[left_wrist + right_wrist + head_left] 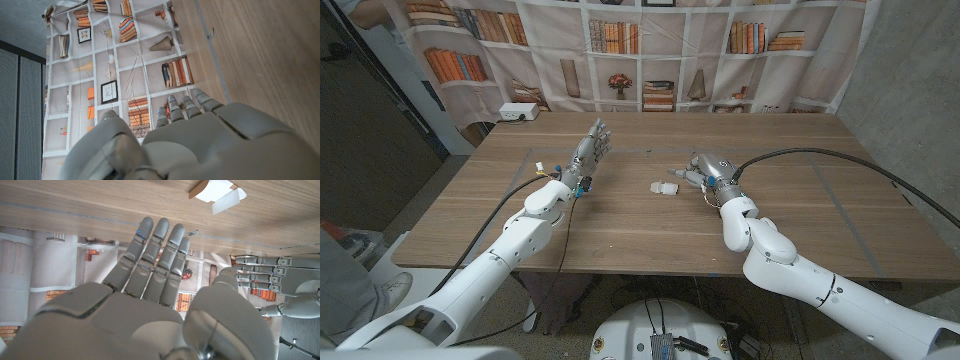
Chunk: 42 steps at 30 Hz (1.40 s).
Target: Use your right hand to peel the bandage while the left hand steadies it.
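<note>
The bandage (665, 187) is a small white strip with a partly lifted paper flap, lying on the wooden table (640, 235) near its middle; it also shows in the right wrist view as a white piece with a tan end (216, 193). My right hand (705, 170) stands just right of it, fingers bent at the knuckles and close together, holding nothing. My left hand (588, 152) stands well to the left of the bandage, fingers straight and raised, holding nothing. The left hand (272, 275) shows too in the right wrist view. From the left wrist, my left hand's back (200, 145) reaches toward the backdrop.
A bookshelf-print curtain (650, 50) hangs behind the table's far edge. A white power strip (519, 113) lies at the far left corner. Black cables trail from both arms across the table.
</note>
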Tool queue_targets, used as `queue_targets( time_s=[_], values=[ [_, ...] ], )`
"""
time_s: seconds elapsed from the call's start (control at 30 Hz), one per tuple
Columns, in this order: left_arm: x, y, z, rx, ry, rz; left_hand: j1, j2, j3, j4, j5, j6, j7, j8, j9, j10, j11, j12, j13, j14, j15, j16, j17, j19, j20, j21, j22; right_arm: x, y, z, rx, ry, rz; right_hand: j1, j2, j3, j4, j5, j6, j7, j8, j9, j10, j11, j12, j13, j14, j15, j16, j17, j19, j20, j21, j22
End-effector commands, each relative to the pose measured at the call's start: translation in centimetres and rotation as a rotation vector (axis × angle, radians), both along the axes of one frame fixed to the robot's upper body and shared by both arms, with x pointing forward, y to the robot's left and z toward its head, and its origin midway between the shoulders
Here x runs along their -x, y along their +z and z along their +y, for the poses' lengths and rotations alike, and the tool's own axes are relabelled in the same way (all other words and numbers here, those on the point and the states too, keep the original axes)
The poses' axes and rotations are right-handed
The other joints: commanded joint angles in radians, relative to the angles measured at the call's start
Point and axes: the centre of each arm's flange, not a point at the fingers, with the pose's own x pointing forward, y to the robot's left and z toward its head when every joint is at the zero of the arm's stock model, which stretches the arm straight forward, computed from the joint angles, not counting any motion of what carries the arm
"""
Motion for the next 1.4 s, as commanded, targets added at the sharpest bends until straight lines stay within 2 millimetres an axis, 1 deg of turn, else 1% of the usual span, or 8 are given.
queue_targets(
  time_s=[0.03,0.17,0.5,0.67,1.0,1.1,1.2,1.4],
  values=[
    [0.0,0.1,0.0,-0.004,-0.007,0.002,0.001,0.003,-0.004,0.004,0.009,0.003,-0.001,0.002,0.002,0.009,-0.001,0.0,0.002,0.006,-0.018,0.004,0.002,0.0,0.002,0.002,0.005,-0.4,-0.4,0.8,0.042,-0.011,-0.02,0.008,0.005,0.002,-0.004,0.006,0.024,0.004,0.004,0.004,0.027,-0.005,0.013,0.01,0.024,-0.072,0.008,0.006,0.005,-0.032,0.015,0.005],
    [0.0,0.2,0.0,-0.006,-0.004,-0.002,0.001,0.003,-0.004,0.004,0.009,0.004,0.0,0.003,0.002,0.01,-0.002,0.0,0.002,0.006,-0.019,0.004,0.002,0.0,0.003,0.002,0.005,-0.6,-0.4,1.1,0.054,-0.018,-0.019,0.008,0.009,0.001,-0.003,0.006,0.035,0.006,0.0,0.004,0.075,-0.016,0.036,0.022,0.071,-0.073,0.027,0.02,0.014,-0.038,0.029,0.006],
    [-0.2,0.2,-0.2,-0.006,0.002,0.001,0.0,0.002,-0.006,0.004,0.009,0.003,-0.001,0.002,0.002,0.01,-0.003,-0.001,0.002,-0.004,-0.02,0.0,0.003,-0.006,0.0,0.0,0.005,-1.1,-0.4,1.8,0.095,-0.064,0.04,0.012,0.001,-0.003,-0.006,0.007,0.05,0.015,0.0,0.003,0.074,-0.011,0.037,0.029,0.08,-0.073,0.029,0.026,0.019,-0.04,0.037,0.005],
    [-0.2,0.2,-0.3,0.001,0.0,-0.004,-0.001,0.002,-0.006,0.004,0.009,0.004,-0.001,0.002,0.002,0.011,-0.003,-0.001,0.002,-0.004,-0.02,0.0,0.003,-0.007,-0.001,-0.001,0.005,-1.3,-0.4,1.8,0.099,-0.089,0.023,0.012,0.0,-0.004,-0.006,0.007,0.058,0.017,0.001,0.003,0.078,-0.011,0.039,0.031,0.082,-0.073,0.029,0.028,0.022,-0.038,0.04,0.005],
    [-0.2,-0.1,0.0,0.009,0.0,0.0,-0.002,0.001,-0.007,0.005,0.009,0.005,0.0,0.002,0.002,0.011,-0.001,-0.001,0.002,-0.004,-0.02,0.0,0.003,-0.007,-0.001,0.0,0.005,-2.1,-0.7,1.6,0.112,-0.118,0.032,0.008,0.002,-0.008,-0.003,0.008,0.096,0.019,0.006,0.002,0.115,-0.011,0.056,0.041,0.12,-0.073,0.042,0.041,0.042,-0.038,0.059,0.003],
    [-0.2,-0.1,0.0,0.007,0.001,-0.002,-0.002,0.001,-0.007,0.005,0.009,0.005,0.0,0.002,0.002,0.011,-0.001,-0.001,0.002,-0.003,-0.02,0.001,0.003,-0.008,-0.001,0.0,0.005,-2.4,-0.8,1.7,0.124,-0.12,0.039,0.01,0.002,-0.009,-0.004,0.008,0.111,0.013,0.009,0.002,0.126,-0.012,0.061,0.043,0.132,-0.073,0.047,0.046,0.046,-0.04,0.064,0.002],
    [-0.2,-0.1,0.1,0.005,0.004,-0.003,-0.002,0.001,-0.008,0.005,0.01,0.005,0.0,0.002,0.002,0.011,-0.002,-0.002,0.002,-0.004,-0.02,0.001,0.003,-0.007,-0.001,0.0,0.005,-2.5,-0.8,1.7,0.125,-0.123,0.04,0.016,0.003,-0.009,-0.006,0.009,0.139,0.014,0.014,0.001,0.154,-0.019,0.071,0.047,0.16,-0.074,0.058,0.056,0.078,-0.049,0.083,0.001],
    [-0.3,-0.3,0.2,0.012,0.003,0.003,-0.003,0.001,-0.008,0.005,0.01,0.006,0.0,0.002,0.002,0.01,-0.003,-0.002,0.002,-0.003,-0.019,0.001,0.003,-0.007,0.0,0.0,0.005,-3.1,-0.9,2.0,0.144,-0.135,0.056,0.015,0.001,-0.011,-0.006,0.009,0.146,0.016,0.013,0.001,0.164,-0.017,0.076,0.051,0.169,-0.073,0.061,0.06,0.078,-0.049,0.086,-0.001]
  ],
)
